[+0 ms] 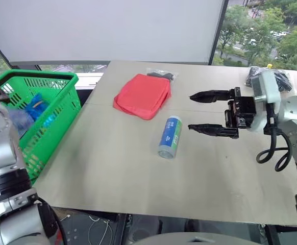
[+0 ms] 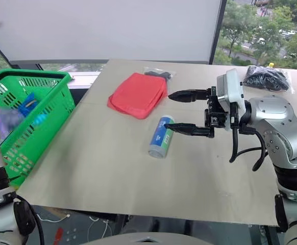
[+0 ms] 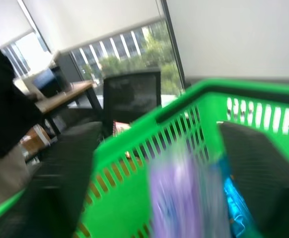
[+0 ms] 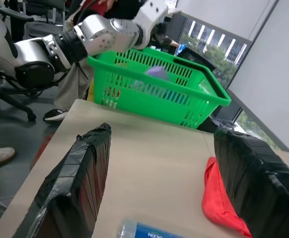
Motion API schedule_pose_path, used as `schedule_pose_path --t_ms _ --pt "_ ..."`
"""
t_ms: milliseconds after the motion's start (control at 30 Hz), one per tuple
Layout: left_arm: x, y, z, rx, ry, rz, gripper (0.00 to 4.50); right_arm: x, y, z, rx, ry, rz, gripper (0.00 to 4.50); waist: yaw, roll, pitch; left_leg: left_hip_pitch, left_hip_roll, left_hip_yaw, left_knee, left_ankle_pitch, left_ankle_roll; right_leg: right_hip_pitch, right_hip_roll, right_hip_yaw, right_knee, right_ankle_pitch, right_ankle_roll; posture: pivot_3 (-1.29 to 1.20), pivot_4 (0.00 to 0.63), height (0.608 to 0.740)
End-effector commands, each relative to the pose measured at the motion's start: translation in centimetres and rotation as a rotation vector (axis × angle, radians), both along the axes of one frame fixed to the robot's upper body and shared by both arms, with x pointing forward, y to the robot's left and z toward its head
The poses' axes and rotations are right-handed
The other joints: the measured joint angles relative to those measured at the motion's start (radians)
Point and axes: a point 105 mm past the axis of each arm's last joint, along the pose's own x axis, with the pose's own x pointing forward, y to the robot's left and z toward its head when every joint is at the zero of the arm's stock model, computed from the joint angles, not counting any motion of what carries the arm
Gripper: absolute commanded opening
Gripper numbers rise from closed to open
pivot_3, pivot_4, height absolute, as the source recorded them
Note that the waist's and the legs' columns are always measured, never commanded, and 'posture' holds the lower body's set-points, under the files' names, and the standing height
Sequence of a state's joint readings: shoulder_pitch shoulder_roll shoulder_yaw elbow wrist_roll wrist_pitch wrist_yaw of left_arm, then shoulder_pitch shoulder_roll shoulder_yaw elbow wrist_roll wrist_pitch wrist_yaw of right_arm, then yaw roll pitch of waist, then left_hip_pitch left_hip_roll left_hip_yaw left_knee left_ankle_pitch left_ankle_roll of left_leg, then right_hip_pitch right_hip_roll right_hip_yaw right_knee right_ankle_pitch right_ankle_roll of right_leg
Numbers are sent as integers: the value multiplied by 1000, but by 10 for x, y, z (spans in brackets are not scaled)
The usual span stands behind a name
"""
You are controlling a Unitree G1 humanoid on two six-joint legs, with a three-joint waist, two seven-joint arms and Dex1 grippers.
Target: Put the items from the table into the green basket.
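The green basket [image 1: 62, 77] stands off the table's left edge. My left gripper [image 3: 169, 134] is open above it, and a blurred purple box [image 3: 177, 198] is loose between its fingers, inside the basket. My right gripper [image 1: 191, 112] is open and empty, held level over the table [image 1: 113, 163] and pointing left. The blue-green-white can [image 1: 170, 137] lies just beyond its lower finger. A flat red pouch [image 1: 142, 95] lies further back, with a clear bag of black stuff [image 1: 161, 75] behind it. Another such bag [image 2: 266, 77] lies at the far right.
A blue item [image 1: 36, 107] lies inside the basket. Beyond the basket are a dark office chair [image 3: 129, 99] and a desk [image 3: 60, 96]. A person in a black sleeve [image 3: 5, 99] stands close to the basket. Windows run behind the table.
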State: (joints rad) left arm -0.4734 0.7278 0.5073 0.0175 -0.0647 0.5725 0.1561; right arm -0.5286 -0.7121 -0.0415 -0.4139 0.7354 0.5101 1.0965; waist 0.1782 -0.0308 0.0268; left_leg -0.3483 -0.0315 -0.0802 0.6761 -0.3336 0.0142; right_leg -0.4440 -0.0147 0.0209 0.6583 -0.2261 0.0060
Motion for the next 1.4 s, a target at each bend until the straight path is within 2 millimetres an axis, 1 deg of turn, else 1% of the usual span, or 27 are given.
schedule_pose_path --t_ms 33,100,133,167,200,267,300,333,367,400,467,533,633,667,733,800,833,900,1000,1067,1100,1133,1167,1233,1300,1367,1400 --pt "33 -76 16 -52 -59 -419 4210 -4 -15 5 -2 -20 -68 3546 12 0 -1 0 0 -1 0 0 0 0 0 -1 0 0 0 199 0 740" --pt "45 -114 9 -125 -29 -630 4210 -6 -23 1 -19 -5 -103 3546 24 0 -2 0 -1 -2 2 0 0 2 -2 -3 0 0 0 184 0 740" --pt "47 -153 -3 -160 39 -835 4210 -7 -28 -2 -32 4 -130 3546 23 0 -2 -1 -1 -2 4 0 0 1 -1 -3 0 0 0 172 0 740" --pt "45 -181 -14 -153 110 -964 4210 -8 -32 -4 -42 12 -152 3546 21 0 -2 -1 -1 -1 4 0 0 1 -1 -3 0 0 0 172 0 740" --pt "42 -199 -21 -150 160 -1047 4210 -8 -34 -5 -48 17 -167 3546 18 0 -2 -1 0 -1 4 0 0 1 -1 -3 0 0 0 157 0 740" --pt "37 -227 -62 -312 384 -1141 4210 -10 -43 -14 -103 28 -217 3546 2 1 -3 -1 0 0 5 -1 2 1 -1 -2 1 0 0 110 0 740" --pt "34 -236 -84 -387 531 -1139 4210 -11 -48 -18 -123 42 -242 3546 -6 1 -3 -1 0 0 6 -1 2 1 -1 -1 1 0 0 89 0 740" --pt "30 -242 -99 -432 650 -1134 4210 -13 -52 -21 -138 54 -261 3546 -15 2 -3 -1 0 0 6 -1 2 2 0 -2 1 0 0 71 0 740" --pt "25 -249 -107 -471 743 -1159 4210 -14 -55 -24 -152 67 -276 3546 -30 2 -3 0 0 0 7 -1 2 2 0 -2 1 0 0 54 0 740" --pt "22 -254 -110 -493 796 -1174 4210 -14 -57 -26 -161 75 -285 3546 -47 2 -3 0 1 0 7 -1 2 3 1 -2 2 0 0 46 0 740" --pt "19 -272 -113 -603 872 -1250 4210 -19 -67 -34 -182 130 -309 3546 -73 2 -3 2 1 1 8 -1 2 5 2 -1 3 0 0 24 0 740" --pt "19 -283 -121 -679 945 -1258 4210 -22 -76 -42 -213 165 -331 3546 -94 4 -3 4 1 1 8 -1 2 8 3 -1 3 0 0 -5 0 740" --pt "25 -301 -125 -746 968 -1282 4210 -26 -85 -51 -259 195 -355 3546 -127 8 -5 12 1 2 7 -1 2 15 3 1 1 0 0 -13 0 740" --pt "27 -305 -126 -759 980 -1282 4210 -27 -87 -52 -268 200 -359 3546 -138 8 -5 13 1 3 7 -1 2 15 3 1 1 0 0 -17 0 740" --pt "31 -309 -140 -697 1049 -1201 4210 -27 -90 -54 -276 204 -367 3546 -150 9 -5 13 1 3 7 -1 2 15 4 3 2 0 0 -21 0 740" --pt "35 -310 -158 -641 1112 -1120 4210 -27 -90 -55 -271 208 -371 3546 -155 12 -6 16 1 3 7 -1 2 18 4 4 2 0 0 -16 0 740" --pt "36 -310 -166 -619 1129 -1094 4210 -27 -89 -57 -266 210 -372 3546 -156 15 -6 20 1 3 6 -1 2 22 4 4 0 0 0 -16 0 740" --pt "33 -315 -180 -549 1192 -1093 4210 -26 -88 -59 -255 211 -376 3546 -158 19 -8 26 1 3 2 -1 2 34 4 3 -3 -1 1 -15 0 740" --pt "30 -317 -190 -525 1203 -1095 3464 -25 -84 -58 -238 210 -373 3546 -158 25 -7 37 -1 3 -1 -2 4 44 4 4 -5 -5 6 -8 0 740" --pt "31 -318 -190 -551 1176 -1107 2725 -24 -84 -58 -236 208 -372 3546 -158 26 -7 40 -1 3 -3 -2 4 48 4 5 -6 -6 8 -3 0 740" --pt "31 -320 -188 -571 1152 -1123 2226 -23 -84 -58 -236 208 -372 3546 -156 27 -7 40 -1 2 -3 -2 4 48 5 4 -6 -6 8 3 0 740" --pt "32 -321 -186 -584 1134 -1134 1859 -23 -84 -58 -236 207 -371 3546 -154 27 -7 40 -1 2 -3 -1 2 49 4 4 -7 -6 8 3 0 740" --pt "32 -319 -182 -618 1105 -1141 1619 -22 -83 -58 -235 207 -370 3546 -152 27 -7 40 -1 2 -3 -1 2 49 4 4 -7 -6 8 13 0 740" --pt "39 -309 -168 -678 1011 -1135 1619 -20 -81 -59 -233 205 -362 3546 -149 27 -7 39 -1 1 -3 -1 2 49 3 4 -8 -4 5 28 0 740" --pt "46 -292 -151 -707 912 -1127 1619 -19 -77 -58 -226 198 -351 3546 -142 26 -6 39 -1 0 -3 -1 2 48 3 3 -9 -4 5 47 0 740" --pt "55 -272 -121 -716 753 -1129 1619 -15 -71 -54 -198 180 -333 3546 -142 22 -4 38 0 -2 -2 0 2 43 4 1 -9 -4 5 64 0 740" --pt "60 -257 -102 -690 652 -1110 1619 -12 -66 -49 -173 160 -327 3546 -144 19 -1 37 0 -2 -2 0 1 41 4 2 -8 -4 5 76 0 740"
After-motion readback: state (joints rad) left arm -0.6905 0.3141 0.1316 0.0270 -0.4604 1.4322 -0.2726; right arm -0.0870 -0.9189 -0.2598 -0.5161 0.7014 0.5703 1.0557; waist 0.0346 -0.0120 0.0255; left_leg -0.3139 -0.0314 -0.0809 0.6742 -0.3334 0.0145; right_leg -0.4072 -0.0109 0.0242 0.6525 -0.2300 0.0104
